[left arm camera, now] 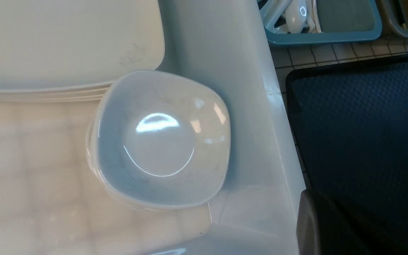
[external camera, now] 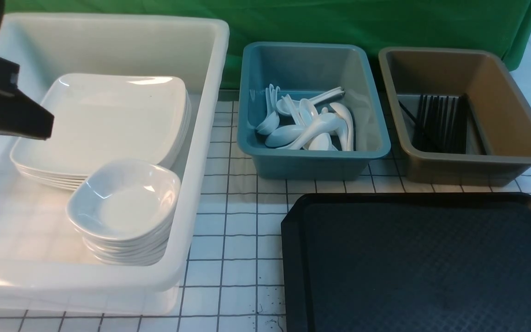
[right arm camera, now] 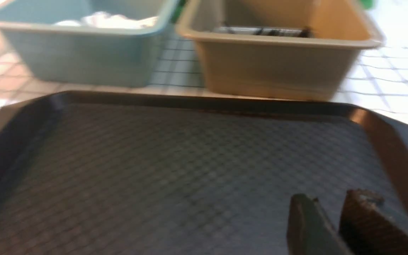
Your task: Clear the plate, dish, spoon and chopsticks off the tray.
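The black tray (external camera: 422, 263) lies at the front right with nothing on it; it also shows in the left wrist view (left arm camera: 360, 124) and the right wrist view (right arm camera: 190, 170). A plate (external camera: 109, 115) tops a stack in the white tub, and a dish (external camera: 125, 198) tops a stack in front of it. Spoons (external camera: 307, 127) lie in the blue tub. Chopsticks (external camera: 440, 122) lie in the brown tub. My left gripper (external camera: 46, 127) hangs above the white tub's left side, shut and empty. My right gripper (right arm camera: 326, 198) is over the tray, part open, empty.
The big white tub (external camera: 201, 152) fills the left. The blue tub (external camera: 311, 163) and the brown tub (external camera: 473, 168) stand side by side behind the tray. A white gridded tabletop (external camera: 233, 221) runs between tub and tray. A green backdrop stands behind.
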Robot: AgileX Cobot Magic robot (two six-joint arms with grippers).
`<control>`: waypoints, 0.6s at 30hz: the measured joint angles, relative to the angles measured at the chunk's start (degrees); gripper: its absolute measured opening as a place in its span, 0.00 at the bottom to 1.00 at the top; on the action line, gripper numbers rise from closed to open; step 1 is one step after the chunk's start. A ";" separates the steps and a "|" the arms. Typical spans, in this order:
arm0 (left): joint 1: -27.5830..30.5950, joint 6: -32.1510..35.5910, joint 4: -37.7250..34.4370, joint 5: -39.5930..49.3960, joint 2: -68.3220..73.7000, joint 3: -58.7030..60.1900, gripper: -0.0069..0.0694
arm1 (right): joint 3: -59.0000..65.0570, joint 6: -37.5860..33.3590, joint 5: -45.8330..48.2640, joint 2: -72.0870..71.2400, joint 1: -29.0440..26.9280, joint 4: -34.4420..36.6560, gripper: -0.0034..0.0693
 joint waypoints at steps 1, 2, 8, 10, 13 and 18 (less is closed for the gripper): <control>0.00 -0.73 0.00 0.00 -0.06 0.00 0.10 | 0.00 0.00 0.00 0.00 1.50 -0.07 0.34; -0.04 -1.16 0.00 0.00 -0.19 0.00 0.10 | 0.00 0.00 0.00 0.00 1.94 -0.13 0.34; -4.77 -4.47 3.78 -0.43 -4.51 2.16 0.10 | 0.00 0.00 0.00 0.00 2.27 -0.32 0.36; -8.00 -4.87 4.74 -0.48 -8.49 5.45 0.10 | 0.00 0.00 0.00 0.00 2.27 -0.32 0.37; -11.47 -4.89 4.87 -0.36 -13.91 10.87 0.10 | 0.00 0.00 0.00 0.00 2.27 -0.32 0.37; -16.43 -3.15 0.46 -2.07 -30.58 25.99 0.10 | 0.00 0.00 0.00 0.00 2.27 -0.32 0.37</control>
